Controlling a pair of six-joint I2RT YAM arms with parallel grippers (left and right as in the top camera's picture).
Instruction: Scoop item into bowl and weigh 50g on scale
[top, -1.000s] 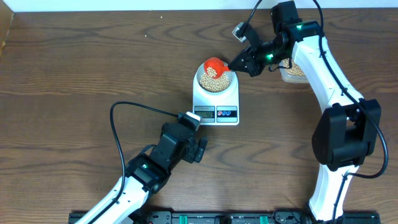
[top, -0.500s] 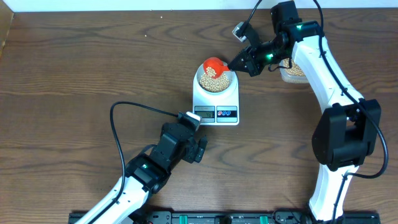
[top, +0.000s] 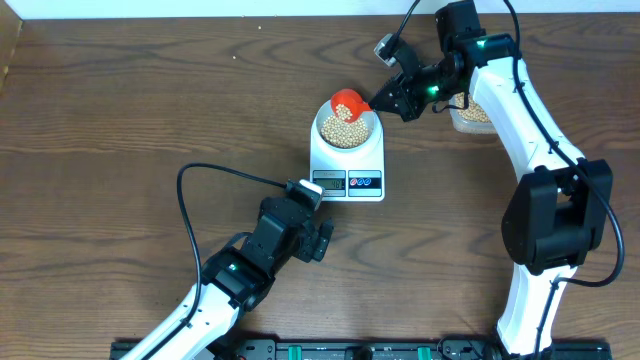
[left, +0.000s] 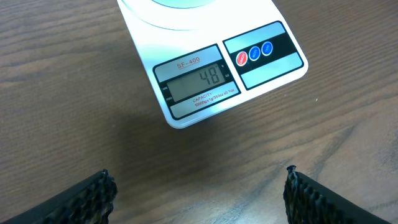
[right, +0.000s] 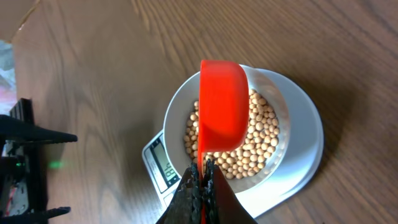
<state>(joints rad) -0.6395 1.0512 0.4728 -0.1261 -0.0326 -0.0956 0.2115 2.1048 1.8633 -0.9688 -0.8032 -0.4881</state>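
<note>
The white scale (top: 348, 165) stands mid-table with the white bowl (top: 347, 128) on it, filled with tan beans (top: 345, 131). In the left wrist view the scale's display (left: 198, 83) reads 48. My right gripper (top: 381, 100) is shut on the handle of a red scoop (top: 347, 102), held tipped over the bowl's far rim. In the right wrist view the scoop (right: 222, 111) shows its underside above the beans (right: 255, 146), with the gripper (right: 201, 180) clamped on its handle. My left gripper (left: 198, 193) is open and empty over bare table, just in front of the scale.
A clear plastic tub (top: 470, 113) with more beans sits at the back right, partly hidden behind my right arm. A black cable (top: 225, 175) loops over the table left of the scale. The table's back edge (top: 200, 20) meets a white wall.
The red scoop has barely moved. The left arm has not moved.
</note>
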